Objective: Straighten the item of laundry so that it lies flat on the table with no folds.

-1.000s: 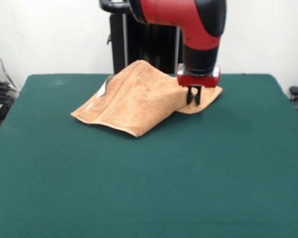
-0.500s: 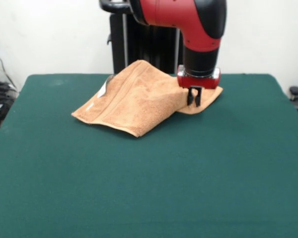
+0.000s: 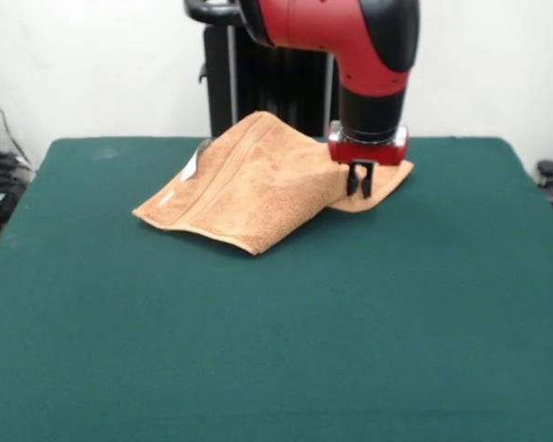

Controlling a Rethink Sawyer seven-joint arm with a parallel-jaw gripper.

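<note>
Black fingers (image 3: 359,180) nearly together, tips down on the right corner of the orange-tan terry towel (image 3: 258,184); can't confirm cloth is pinched. Over the last second the red-black arm stayed still, towel unmoved. Towel sits folded and humped at the far centre of the dark green felt counter (image 3: 276,350). Open room near, left, right.
</note>
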